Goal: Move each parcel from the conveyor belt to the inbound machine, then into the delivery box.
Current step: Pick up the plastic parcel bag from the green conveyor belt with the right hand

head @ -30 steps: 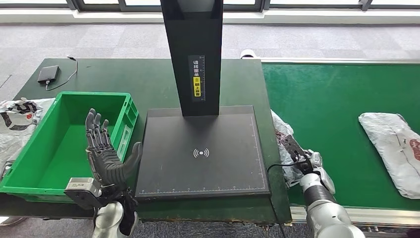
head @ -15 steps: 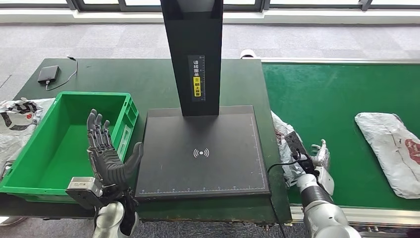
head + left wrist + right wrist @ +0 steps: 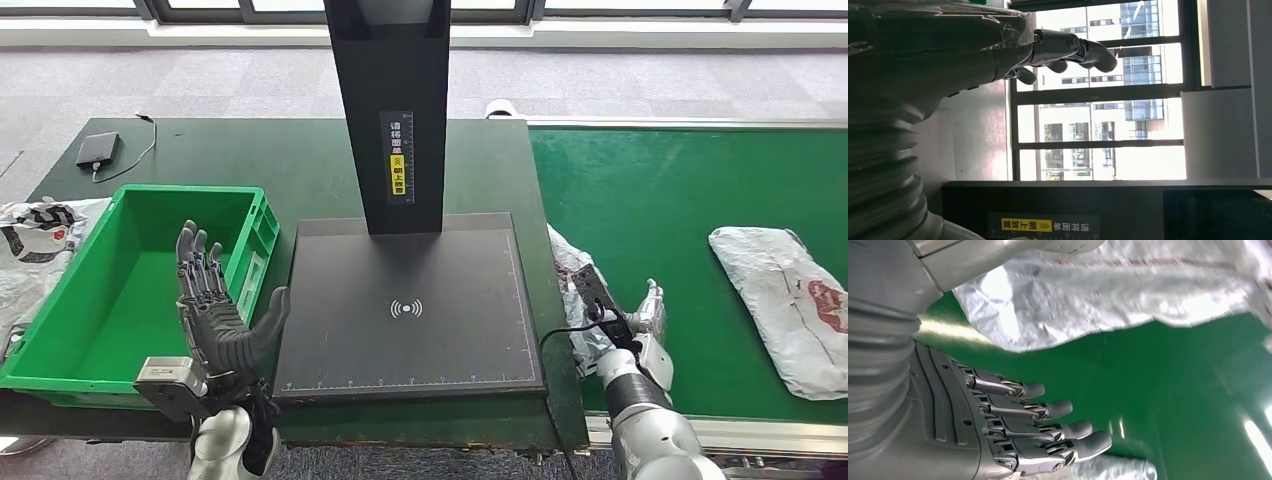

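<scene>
- Your near parcel [image 3: 572,272] lies crumpled at the conveyor belt's [image 3: 660,210] left edge, beside the inbound machine [image 3: 410,305].
- Your right hand [image 3: 628,325] sits beside it, fingers spread, gripping nothing.
- Your left hand [image 3: 215,320] waits raised and spread by the delivery box [image 3: 60,345], ready to receive.

Bright daylight; window backlight in left wrist view; parcel [image 3: 1108,300] blurred, glaring.

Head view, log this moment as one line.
right hand: open beside crumpled white parcel | left hand: open, raised | green belt: second white parcel
</scene>
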Controlling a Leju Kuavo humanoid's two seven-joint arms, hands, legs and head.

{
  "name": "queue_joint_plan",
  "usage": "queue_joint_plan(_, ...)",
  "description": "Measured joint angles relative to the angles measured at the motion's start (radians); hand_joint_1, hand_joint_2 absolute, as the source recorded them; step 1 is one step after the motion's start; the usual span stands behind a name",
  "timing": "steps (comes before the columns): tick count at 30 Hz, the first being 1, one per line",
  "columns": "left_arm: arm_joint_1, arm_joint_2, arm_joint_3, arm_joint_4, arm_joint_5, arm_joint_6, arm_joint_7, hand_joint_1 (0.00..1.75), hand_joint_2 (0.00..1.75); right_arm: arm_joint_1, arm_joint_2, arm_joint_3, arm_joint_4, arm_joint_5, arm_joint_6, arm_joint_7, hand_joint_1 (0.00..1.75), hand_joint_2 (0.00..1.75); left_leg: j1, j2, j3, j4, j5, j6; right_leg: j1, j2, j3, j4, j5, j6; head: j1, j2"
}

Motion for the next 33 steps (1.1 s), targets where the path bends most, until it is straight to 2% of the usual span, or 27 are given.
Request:
queue_joint_plan(5,-0.004,0.000,-0.004,0.017,0.000,-0.007,0.000,0.00,1.75,0.008,0.000,0.035,0.002,0.028,0.148,0.038,0.00,1.75,0.000,0.001,0.000,0.000,0.000,0.000,0.000,0.001,0.000,0.000,0.000,0.000,0.000,0.000)
queue_joint_plan(13,-0.008,0.000,-0.008,0.038,-0.001,-0.015,0.000,0.00,1.75,0.018,0.004,0.054,0.002,0.009,0.202,0.002,0.00,1.75,0.000,0.002,0.001,0.000,0.000,0.000,0.000,0.002,-0.001,0.000,0.000,0.000,0.000,0.000)
queue_joint_plan(17,-0.010,0.000,-0.016,0.043,-0.001,-0.012,0.000,0.00,1.75,0.020,0.005,0.059,0.002,0.007,0.214,-0.006,1.75,1.75,0.000,0.003,0.001,0.000,0.000,0.000,0.000,0.002,0.000,0.000,0.000,0.000,0.000,0.000)
queue_joint_plan(33,-0.012,0.000,-0.024,0.048,0.003,-0.006,0.000,0.00,1.75,0.028,0.006,0.066,0.002,-0.016,0.229,-0.036,1.75,1.75,0.001,0.006,0.003,0.000,0.000,0.000,0.001,0.005,0.000,0.000,0.001,-0.001,0.000,0.000)
